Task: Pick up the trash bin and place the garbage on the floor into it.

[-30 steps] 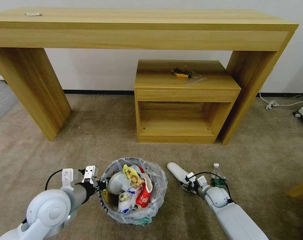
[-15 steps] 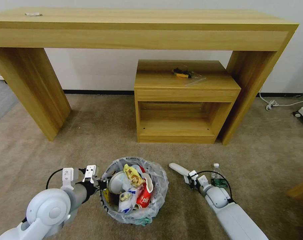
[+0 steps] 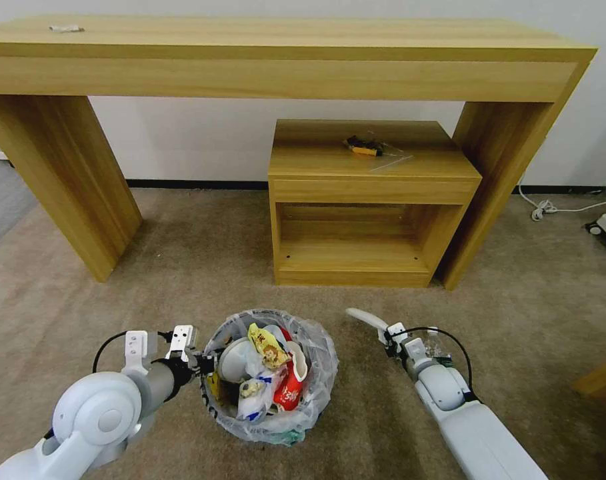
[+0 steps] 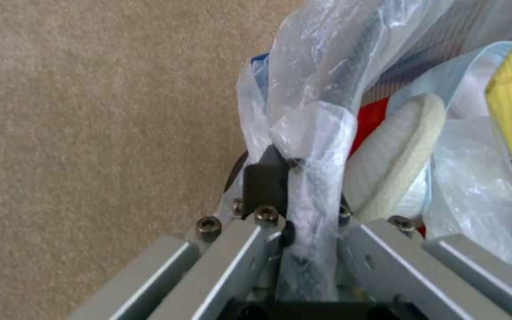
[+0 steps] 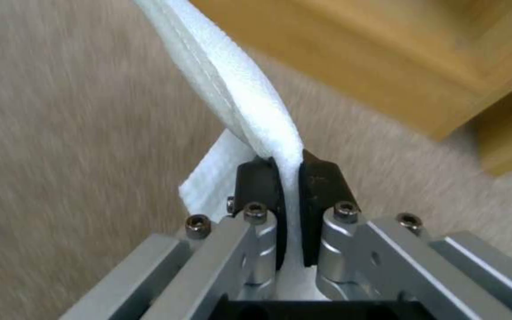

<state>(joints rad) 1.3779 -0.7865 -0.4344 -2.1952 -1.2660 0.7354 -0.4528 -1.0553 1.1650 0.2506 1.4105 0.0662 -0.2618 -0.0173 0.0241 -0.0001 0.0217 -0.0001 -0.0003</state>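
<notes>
While the trash bin (image 3: 269, 377) hung nearly full above the floor (image 3: 183, 267), the left gripper (image 4: 291, 178) pinched its rim; right of the bin, the right gripper (image 5: 289, 178) clamped a white slipper (image 3: 366, 318), bottle (image 3: 438, 348) left.

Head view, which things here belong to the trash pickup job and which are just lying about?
Part of the job:
trash bin, rim held by left gripper
white slipper, pinched in right gripper
clear bottle on the carpet

Just lying about:
long wooden table
small cabinet
cable
</notes>
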